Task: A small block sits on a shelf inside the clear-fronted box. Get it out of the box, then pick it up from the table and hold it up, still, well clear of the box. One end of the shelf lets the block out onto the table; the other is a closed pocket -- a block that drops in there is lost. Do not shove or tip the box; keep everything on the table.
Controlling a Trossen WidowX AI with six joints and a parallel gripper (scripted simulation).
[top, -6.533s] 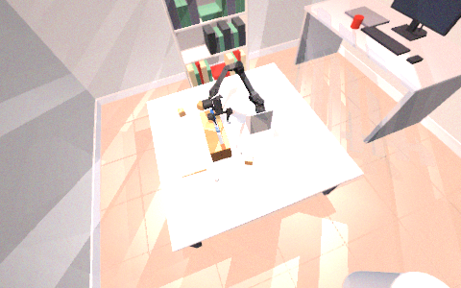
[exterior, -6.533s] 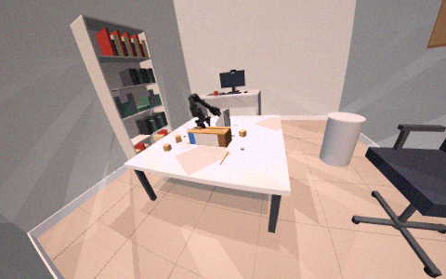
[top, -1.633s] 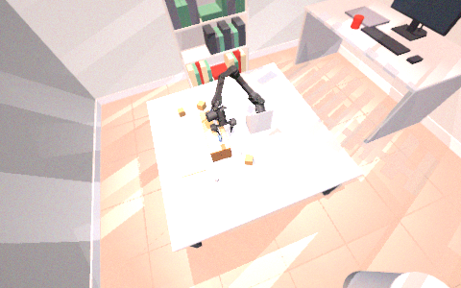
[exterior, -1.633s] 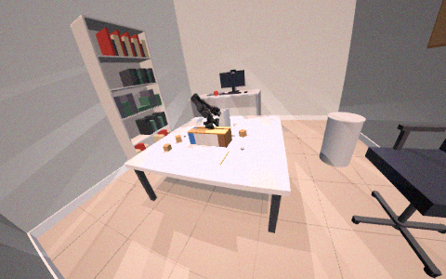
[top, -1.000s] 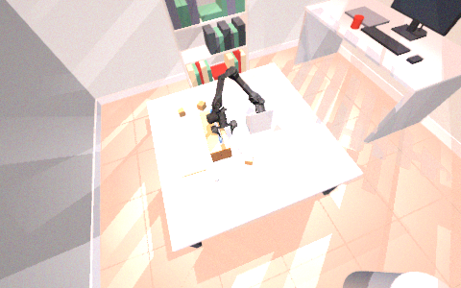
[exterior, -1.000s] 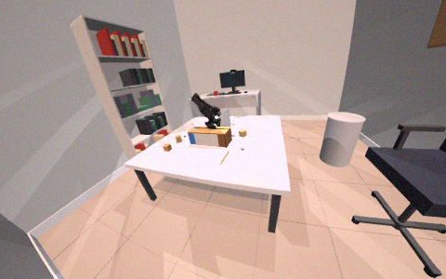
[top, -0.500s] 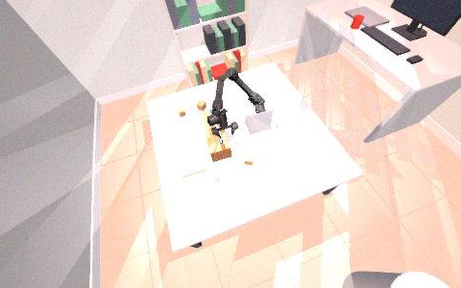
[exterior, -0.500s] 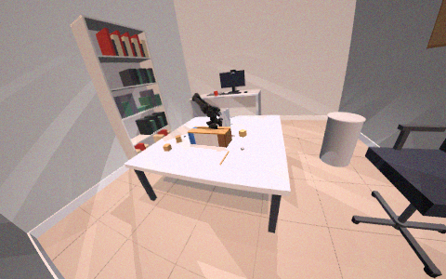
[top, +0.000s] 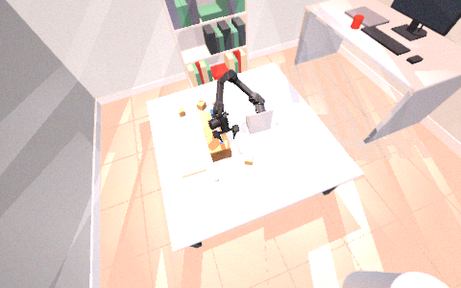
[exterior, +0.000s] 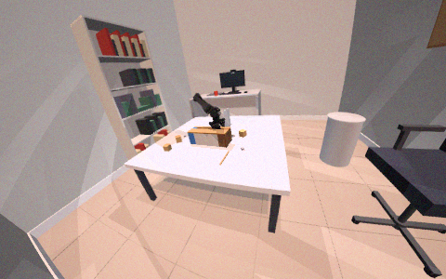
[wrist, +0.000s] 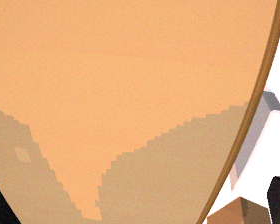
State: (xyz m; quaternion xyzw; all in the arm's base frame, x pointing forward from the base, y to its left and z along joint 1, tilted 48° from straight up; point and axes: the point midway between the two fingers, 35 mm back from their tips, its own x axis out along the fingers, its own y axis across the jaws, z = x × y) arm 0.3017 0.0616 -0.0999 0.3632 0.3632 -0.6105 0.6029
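Seen from the exterior, left to right, on the bench (top: 287, 168) (exterior: 255, 172): two wooden cubes, one (top: 181, 112) (exterior: 167, 147) nearer the viewer, one (top: 201, 105) (exterior: 178, 139) behind. Box (top: 221, 154) (exterior: 225, 137), wooden, blue at its left end; the task's small block, location not determinable. Gripper (top: 226, 133) (exterior: 216, 126) (wrist: 179, 179), open, nothing between its fingers, over the box. Thin stick (top: 194, 173) (exterior: 225, 157), lying flat. Third cube (top: 249, 162) (exterior: 242, 133), apart from the box.
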